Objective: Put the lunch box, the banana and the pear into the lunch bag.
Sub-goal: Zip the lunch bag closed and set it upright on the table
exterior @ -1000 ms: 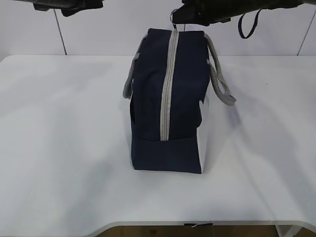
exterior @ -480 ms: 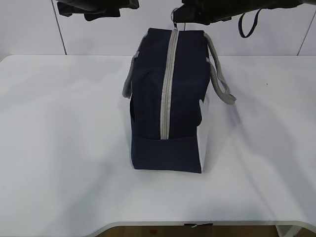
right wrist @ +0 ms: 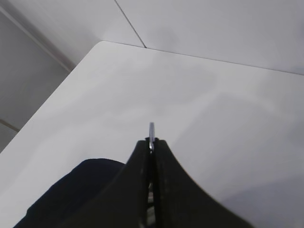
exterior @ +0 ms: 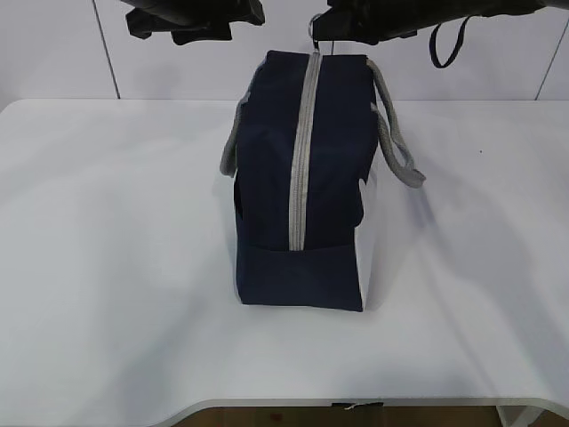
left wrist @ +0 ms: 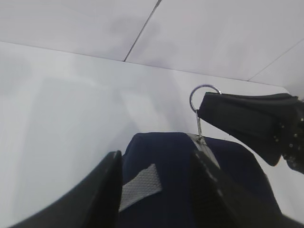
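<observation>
Lunch bag (exterior: 302, 187) stands mid-table (exterior: 107, 267), navy, grey zipper (exterior: 300, 160) shut (grey handles drooping either side). Left gripper (left wrist: 154, 190) hovers half-open over its far end, empty; right gripper (right wrist: 152, 145) is clamped on the silver ring pull (left wrist: 204, 97).

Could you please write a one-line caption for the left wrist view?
Open left gripper above the zipped lunch bag while the right gripper pinches its silver ring pull.

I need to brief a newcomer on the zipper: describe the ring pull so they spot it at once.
Start at the navy lunch bag standing mid-table, and follow its grey zipper to the far top end. There a thin silver ring pull sticks up, pinched in the shut right gripper. It is the only shiny metal loop; the grey strap handles are fabric.
</observation>
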Robot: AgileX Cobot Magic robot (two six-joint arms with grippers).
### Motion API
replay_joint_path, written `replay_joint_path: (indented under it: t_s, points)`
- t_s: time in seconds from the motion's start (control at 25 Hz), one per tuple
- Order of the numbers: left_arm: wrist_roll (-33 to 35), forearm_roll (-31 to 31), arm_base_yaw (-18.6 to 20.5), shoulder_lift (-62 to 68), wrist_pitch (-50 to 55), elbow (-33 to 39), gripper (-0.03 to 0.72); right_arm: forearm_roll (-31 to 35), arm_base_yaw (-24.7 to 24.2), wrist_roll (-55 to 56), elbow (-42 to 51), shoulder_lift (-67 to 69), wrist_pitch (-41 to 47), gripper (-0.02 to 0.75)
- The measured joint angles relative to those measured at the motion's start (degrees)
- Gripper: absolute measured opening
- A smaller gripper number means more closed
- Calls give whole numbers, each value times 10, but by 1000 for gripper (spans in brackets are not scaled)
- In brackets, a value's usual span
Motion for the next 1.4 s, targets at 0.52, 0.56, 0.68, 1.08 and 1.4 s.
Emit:
replay_joint_path:
  t_s: [0.52, 0.56, 0.68, 1.08, 1.4]
  points:
    - [0, -45, 0, 56, 20, -36, 368, 0, 0, 0, 0, 0, 0, 6]
    - [0, -52, 0, 57, 18, -36, 377, 0, 0, 0, 0, 0, -1, 6]
    - [0, -67, 0, 59, 14, -36, 390, 0, 0, 0, 0, 0, -1, 6]
    - [0, -94, 0, 86, -24, -37, 393, 0, 0, -1, 0, 0, -1, 6]
    - [0, -98, 0, 92, -40, -37, 375, 0, 0, -1, 0, 0, -1, 6]
